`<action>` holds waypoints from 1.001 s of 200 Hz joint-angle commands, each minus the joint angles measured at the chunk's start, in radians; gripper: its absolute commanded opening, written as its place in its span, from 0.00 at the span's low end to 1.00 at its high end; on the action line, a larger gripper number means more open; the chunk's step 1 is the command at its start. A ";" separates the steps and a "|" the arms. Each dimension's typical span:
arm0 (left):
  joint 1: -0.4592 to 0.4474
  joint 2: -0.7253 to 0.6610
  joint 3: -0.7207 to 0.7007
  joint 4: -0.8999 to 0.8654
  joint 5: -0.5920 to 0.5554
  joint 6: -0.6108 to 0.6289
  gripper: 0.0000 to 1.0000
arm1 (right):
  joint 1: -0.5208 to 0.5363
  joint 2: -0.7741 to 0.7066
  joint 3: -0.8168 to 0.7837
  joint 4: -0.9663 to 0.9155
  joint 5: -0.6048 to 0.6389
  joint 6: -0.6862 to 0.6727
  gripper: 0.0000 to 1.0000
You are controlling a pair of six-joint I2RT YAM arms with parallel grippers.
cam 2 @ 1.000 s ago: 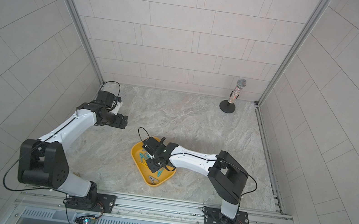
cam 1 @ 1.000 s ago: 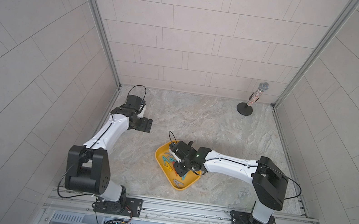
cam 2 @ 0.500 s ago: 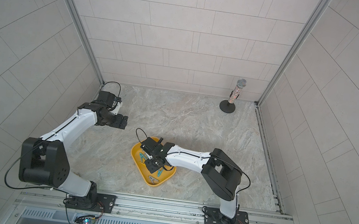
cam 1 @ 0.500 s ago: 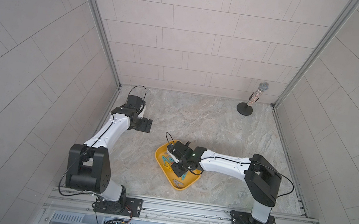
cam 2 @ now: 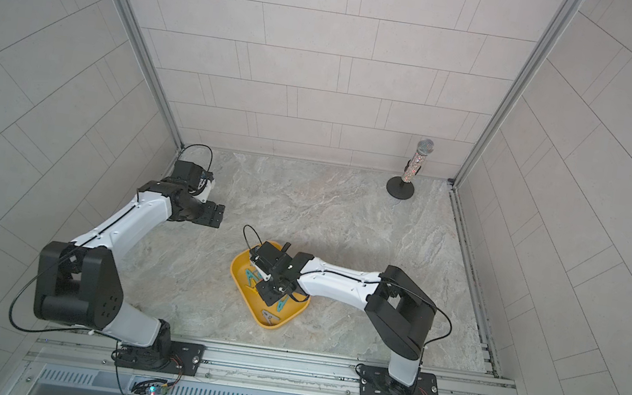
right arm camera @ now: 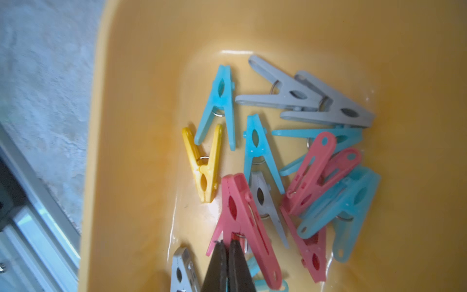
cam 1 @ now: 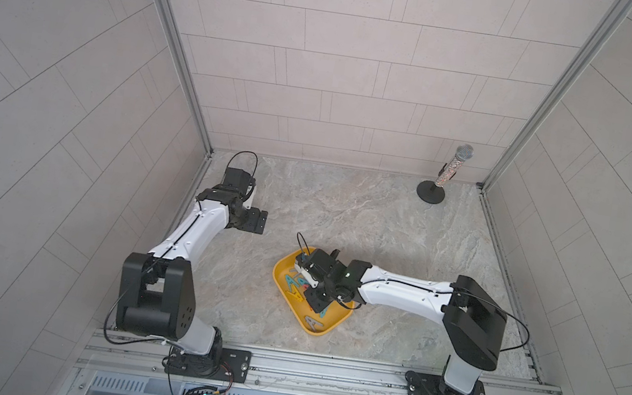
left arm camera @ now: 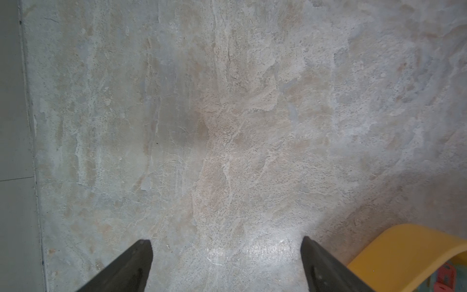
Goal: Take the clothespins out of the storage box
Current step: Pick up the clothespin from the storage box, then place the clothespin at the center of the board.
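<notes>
1. Both top views: pale tiled walls (cam 1: 345, 64) enclose a marble tabletop (cam 1: 365, 222), with a microphone (cam 1: 450, 167) on a round stand in the far corner. The yellow storage box (cam 1: 279, 285) sits near the middle of the front half, turned at an angle. The clothespins (cam 1: 293, 285) lie inside it. The right gripper (cam 1: 314, 303) reaches down into the box. Here its jaws are hidden under the wrist. The left gripper (cam 2: 215, 216) hangs over bare marble, well apart from the box, with its jaws spread.

2. Left wrist view: bare marble tabletop (left arm camera: 227, 126) fills most of the frame. The left gripper (left arm camera: 226, 252) has its two dark fingers (left arm camera: 136, 263) wide apart and nothing between them. A rounded corner of the storage box (left arm camera: 404, 247) shows at the edge.

3. Right wrist view: the storage box (right arm camera: 139, 126) floor holds a loose heap of clothespins (right arm camera: 278, 164) in blue, pink and grey. One yellow clothespin (right arm camera: 204, 172) lies slightly aside. The right gripper (right arm camera: 228, 244) has its jaws pressed together. Its tips meet between the spread legs of a pink clothespin (right arm camera: 242, 220). I cannot tell whether they pinch anything.
</notes>
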 commanded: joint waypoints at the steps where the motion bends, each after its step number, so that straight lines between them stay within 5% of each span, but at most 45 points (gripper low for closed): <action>1: 0.004 0.010 0.002 0.005 -0.019 -0.008 1.00 | 0.005 -0.085 -0.019 0.018 -0.001 -0.010 0.00; 75: 0.003 0.016 0.001 0.010 -0.052 -0.006 1.00 | -0.059 -0.251 -0.061 0.069 0.112 0.090 0.00; 142: 0.004 0.000 0.000 0.010 -0.068 -0.007 1.00 | -0.413 -0.238 -0.051 0.065 -0.019 0.292 0.00; 200: 0.004 -0.017 -0.006 0.017 -0.075 -0.001 1.00 | -0.637 -0.007 0.103 0.055 -0.130 0.351 0.00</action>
